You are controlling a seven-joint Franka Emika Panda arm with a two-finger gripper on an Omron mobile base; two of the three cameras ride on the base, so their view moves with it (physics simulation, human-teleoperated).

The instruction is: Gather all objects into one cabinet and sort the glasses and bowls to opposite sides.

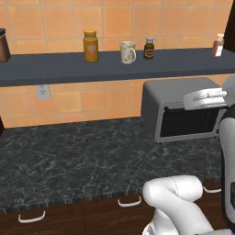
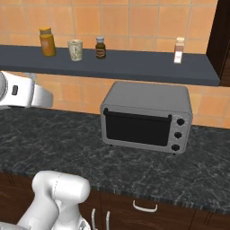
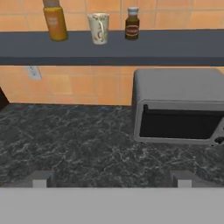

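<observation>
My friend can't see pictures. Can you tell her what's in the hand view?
A grey toaster oven sits on a dark marble counter. Above, a grey wall shelf holds an amber jar, a cream mug and a small brown bottle.

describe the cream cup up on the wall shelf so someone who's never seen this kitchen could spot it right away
Find the long grey wall shelf above the dark marble counter, up and left of the grey toaster oven. The cream cup stands between an amber jar and a small dark bottle. It alone is pale, open-topped and handled.
</observation>
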